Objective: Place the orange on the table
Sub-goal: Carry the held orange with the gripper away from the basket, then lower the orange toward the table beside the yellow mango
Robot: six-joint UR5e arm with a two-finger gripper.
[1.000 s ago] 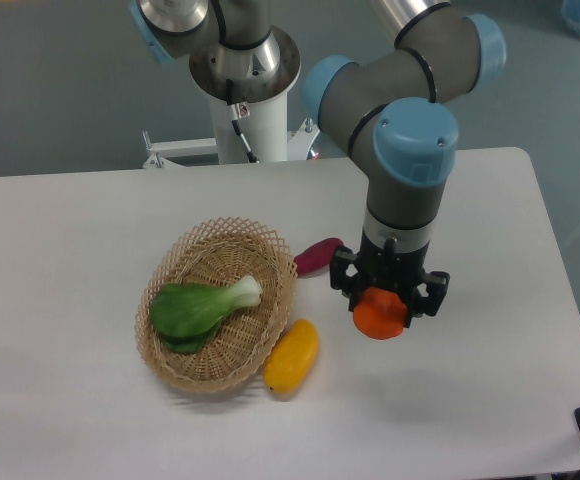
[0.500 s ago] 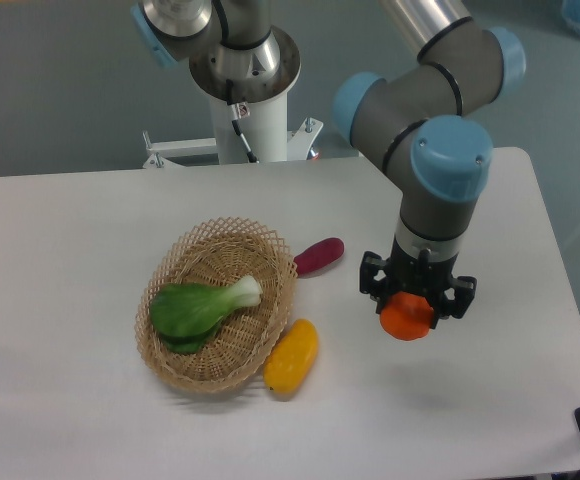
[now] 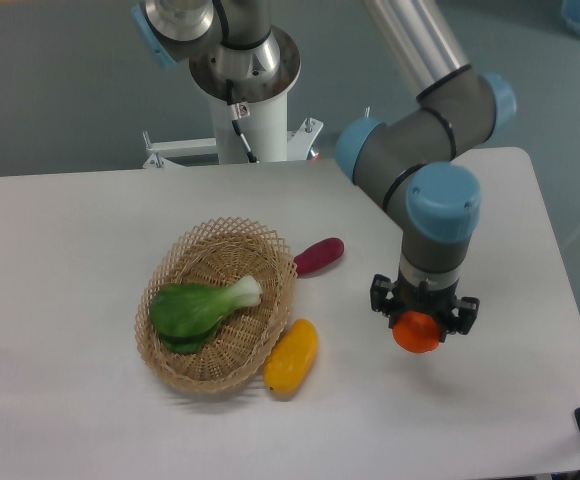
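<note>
Pincer (image 3: 422, 322) clamped on the orange (image 3: 417, 332), fruit held between the fingers right of centre over the white surface (image 3: 90, 240); contact with surface not discernible. Wicker basket (image 3: 216, 305) with bok choy (image 3: 198, 307) well to the left. Yellow fruit (image 3: 292, 355) against basket's lower right rim, purple vegetable (image 3: 319, 256) just beside its upper right

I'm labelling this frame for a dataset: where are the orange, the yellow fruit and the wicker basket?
orange (image 3: 417, 333): fixed camera view, on its exposed lower front, below the gripper.
yellow fruit (image 3: 292, 356): fixed camera view, middle of its body.
wicker basket (image 3: 273, 262): fixed camera view, on its woven right rim.
</note>
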